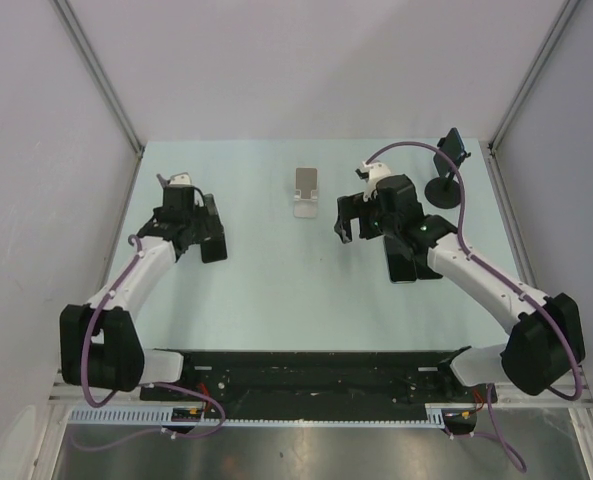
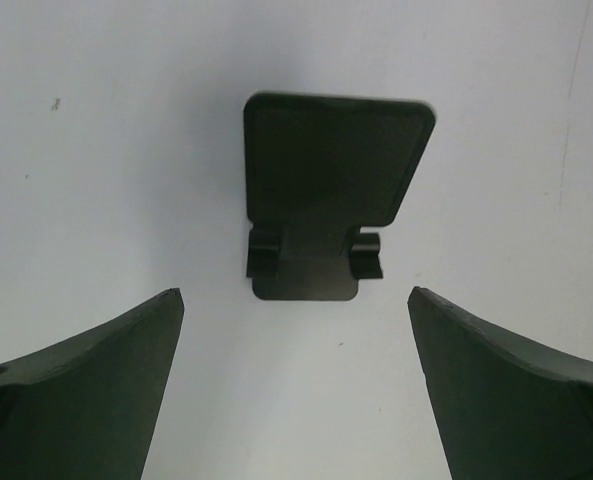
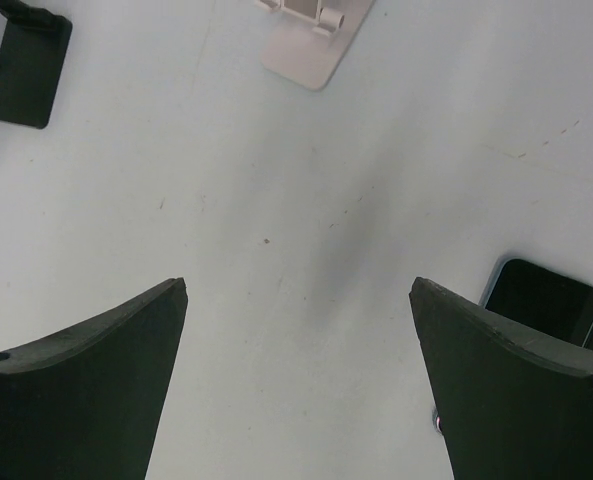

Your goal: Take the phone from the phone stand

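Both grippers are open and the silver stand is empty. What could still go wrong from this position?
1. The phone lies flat close beside the right gripper, partly under its wrist. A low sweep or turn might push it across the surface.
2. The purple cable loops close to the black round-base stand at the back. A pull on it could possibly snag and tip that stand.

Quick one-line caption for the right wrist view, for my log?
Open right gripper above the table, phone lying flat at lower right, phone stand at the top edge.
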